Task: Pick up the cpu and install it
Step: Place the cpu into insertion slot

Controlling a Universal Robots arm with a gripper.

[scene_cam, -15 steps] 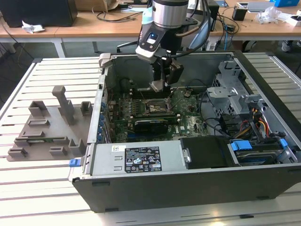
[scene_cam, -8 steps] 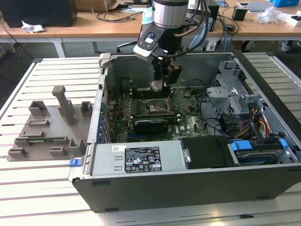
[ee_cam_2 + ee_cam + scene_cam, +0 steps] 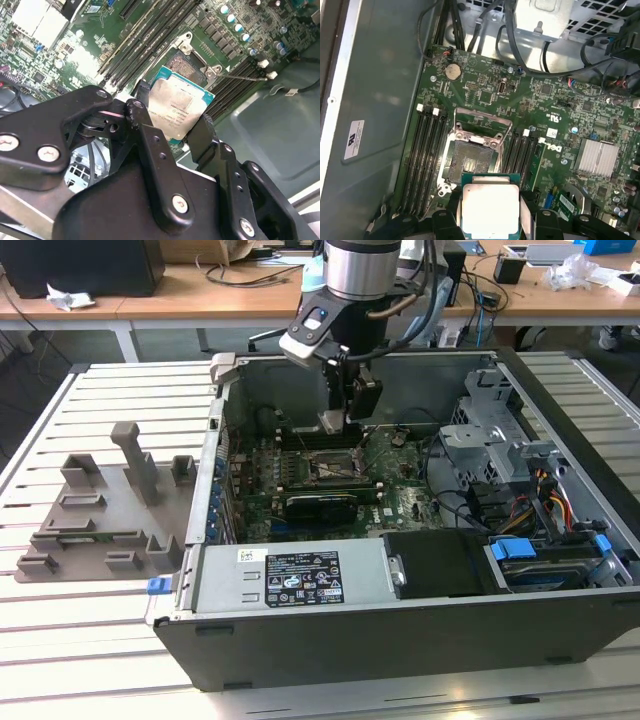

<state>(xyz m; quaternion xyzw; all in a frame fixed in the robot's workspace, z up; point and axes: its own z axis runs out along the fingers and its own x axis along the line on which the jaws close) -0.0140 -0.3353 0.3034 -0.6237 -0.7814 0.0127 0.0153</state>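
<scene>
I see the tool (image 3: 172, 114) clenched on the cpu (image 3: 177, 111). In the second wrist view one black finger (image 3: 144, 102) presses one edge of the chip and the other finger presses the opposite edge. The silvery top plate faces the camera and the thin green rim shows around it.

In the exterior view the arm reaches down into the open computer case (image 3: 300, 645), which lies on its side on the slatted desk (image 3: 80, 640). The tool (image 3: 340, 412) hangs over the motherboard (image 3: 400, 485) with the cpu (image 3: 332, 422) at its tip, above the socket (image 3: 333, 468) and clear of the board.

In the first wrist view the cpu (image 3: 490, 210) sits between the fingertips of the tool (image 3: 490, 216), just beside the near edge of the socket (image 3: 470, 162) and overlapping it slightly. The socket is uncovered, its dark contact field is bare, and the metal frame (image 3: 482, 120) stands at the socket's far side. Rows of black memory slots (image 3: 427, 150) flank the socket on both sides. A coin cell (image 3: 452, 71) lies farther along the board, and a finned heatsink (image 3: 595, 157) lies well apart to one side.

On the exterior view's left, a grey parts fixture (image 3: 110, 510) rests on the desk beside the case.
</scene>
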